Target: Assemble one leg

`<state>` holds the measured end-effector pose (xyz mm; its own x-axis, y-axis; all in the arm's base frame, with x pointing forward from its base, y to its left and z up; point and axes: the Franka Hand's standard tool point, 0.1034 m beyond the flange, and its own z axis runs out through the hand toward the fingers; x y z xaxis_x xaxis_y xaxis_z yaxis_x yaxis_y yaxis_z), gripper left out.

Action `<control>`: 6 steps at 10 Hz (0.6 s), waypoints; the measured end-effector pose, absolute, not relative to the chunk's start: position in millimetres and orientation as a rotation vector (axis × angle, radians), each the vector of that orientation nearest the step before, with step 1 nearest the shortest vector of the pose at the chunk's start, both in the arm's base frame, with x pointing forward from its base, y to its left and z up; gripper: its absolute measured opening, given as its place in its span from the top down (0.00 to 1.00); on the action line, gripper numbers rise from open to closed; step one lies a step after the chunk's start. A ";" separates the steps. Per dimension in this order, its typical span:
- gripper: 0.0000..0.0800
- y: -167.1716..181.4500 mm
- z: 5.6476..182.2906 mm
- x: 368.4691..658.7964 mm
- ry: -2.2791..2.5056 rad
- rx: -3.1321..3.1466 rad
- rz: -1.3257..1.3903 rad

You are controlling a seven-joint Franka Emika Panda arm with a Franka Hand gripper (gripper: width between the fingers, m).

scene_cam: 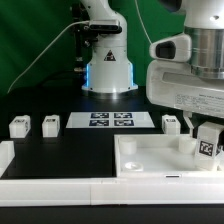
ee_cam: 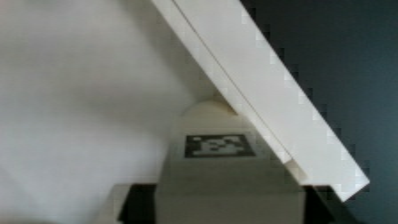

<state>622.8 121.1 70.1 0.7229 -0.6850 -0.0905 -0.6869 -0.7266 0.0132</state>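
My gripper is shut on a leg, a small white block with a black-and-white tag, and holds it upright over the near right corner of the large white slab. In the wrist view the leg sits between my dark fingers, its end against the slab's floor right beside the raised rim. Whether it is seated in a socket is hidden. Three more legs stand on the black table: two on the exterior view's left and one behind the slab.
The marker board lies at the table's middle back. The arm's base stands behind it. A low white frame runs along the front and left edge.
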 end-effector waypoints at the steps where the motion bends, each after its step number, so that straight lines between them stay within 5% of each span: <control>1: 0.63 121.4 70.1 622.8 1.272 -2.848 0.141; 6: 0.63 123.1 70.4 623.7 2.016 -2.399 0.151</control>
